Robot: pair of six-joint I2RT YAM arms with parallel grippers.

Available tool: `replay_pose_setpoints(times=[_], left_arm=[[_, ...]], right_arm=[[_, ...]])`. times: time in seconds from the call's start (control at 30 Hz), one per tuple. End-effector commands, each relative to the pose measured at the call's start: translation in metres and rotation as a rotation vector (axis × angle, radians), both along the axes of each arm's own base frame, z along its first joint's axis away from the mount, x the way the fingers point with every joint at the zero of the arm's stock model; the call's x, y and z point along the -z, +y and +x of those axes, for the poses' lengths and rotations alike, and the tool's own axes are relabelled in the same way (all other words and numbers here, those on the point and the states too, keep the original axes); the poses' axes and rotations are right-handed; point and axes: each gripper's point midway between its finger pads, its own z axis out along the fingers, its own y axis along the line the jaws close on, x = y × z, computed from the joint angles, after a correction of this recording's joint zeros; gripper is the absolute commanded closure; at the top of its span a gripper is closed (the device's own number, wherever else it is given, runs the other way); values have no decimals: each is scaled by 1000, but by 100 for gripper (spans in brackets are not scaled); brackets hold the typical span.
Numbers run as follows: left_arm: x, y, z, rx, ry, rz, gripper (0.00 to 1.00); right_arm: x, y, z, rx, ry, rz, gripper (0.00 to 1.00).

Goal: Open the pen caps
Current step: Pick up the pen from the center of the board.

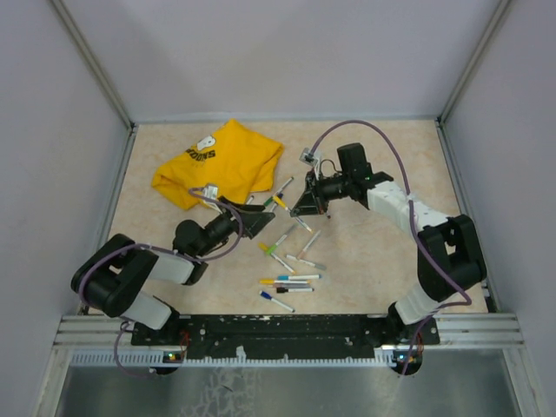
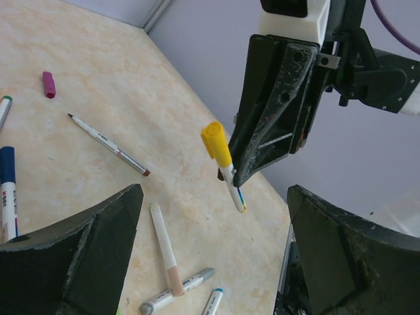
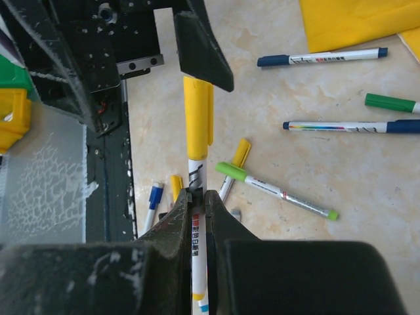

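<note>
My right gripper (image 3: 197,198) is shut on the white barrel of a pen (image 3: 197,172) and holds it above the table. The pen's yellow cap (image 3: 197,113) points toward my left gripper. My left gripper (image 2: 213,195) is open, and the yellow cap (image 2: 215,140) hangs just beyond its wide-spread fingers (image 2: 105,230). In the top view the two grippers (image 1: 257,224) (image 1: 304,205) face each other with the cap (image 1: 280,201) between them. Several pens (image 1: 287,282) lie on the table below. A loose pink cap (image 2: 48,84) and an uncapped pen (image 2: 108,144) lie apart.
A yellow T-shirt (image 1: 221,165) lies crumpled at the back left, with some pens beside its edge. Grey walls (image 1: 52,130) enclose the table on three sides. A black and aluminium rail (image 1: 287,330) runs along the near edge.
</note>
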Motion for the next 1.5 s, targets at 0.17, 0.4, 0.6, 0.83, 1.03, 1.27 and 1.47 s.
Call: replay_pose_setpoints(times=[0.17,0.4,0.6,0.83,1.03,1.27,1.47], left_arm=[[-32,-9,27,-104,3,-153,7],[-17,-29,43,-270,96,-68,11],[-12,-34,47,-323,131,-27,30],[-14,-38,45,-305,130,-23,73],[-18,-36,38,-282,116,-38,100],[-46,-30,13,-198,-7,-143,100],[-73,-20,-10,-60,-148,-268,100]], right_arm=[[-8,5,-3,-38,-10,50,100],[-3,6,1,-11,-31,12,100],[0,8,2,1,-55,-16,100],[5,13,-1,-4,-105,-65,100],[5,15,-4,-18,-110,-67,100],[-1,18,-17,-79,-46,11,62],[-8,24,-39,-185,63,121,61]])
